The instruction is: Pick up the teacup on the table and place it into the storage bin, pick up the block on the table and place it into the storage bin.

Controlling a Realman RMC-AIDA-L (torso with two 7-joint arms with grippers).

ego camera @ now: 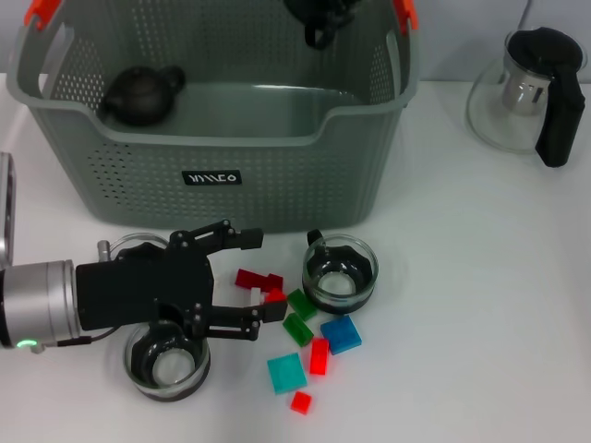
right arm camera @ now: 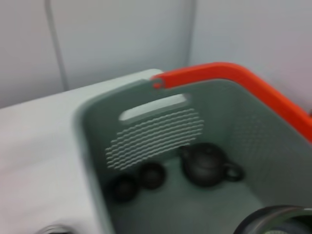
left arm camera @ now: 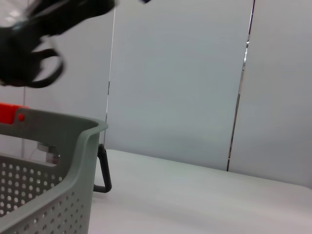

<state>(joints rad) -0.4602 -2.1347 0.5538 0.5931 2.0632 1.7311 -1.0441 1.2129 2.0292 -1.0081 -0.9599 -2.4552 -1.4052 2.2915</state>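
Behind, pale wall panels meet the white table (ego camera: 480,277), where the left hand (ego camera: 263,274) spreads apart over blocks (ego camera: 319,332).

Grey perforated plastic storage bin (ego camera: 277,180) blocks the table's back; its right half holds bare floor. Scattered coloured blocks (ego camera: 309,341) and two glass cups (ego camera: 340,272) crowd the front. Open table right, before the glass pitcher (ego camera: 531,92).

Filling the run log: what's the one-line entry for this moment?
left claw: open over blocks | right claw: above storage bin | teacup: in right claw
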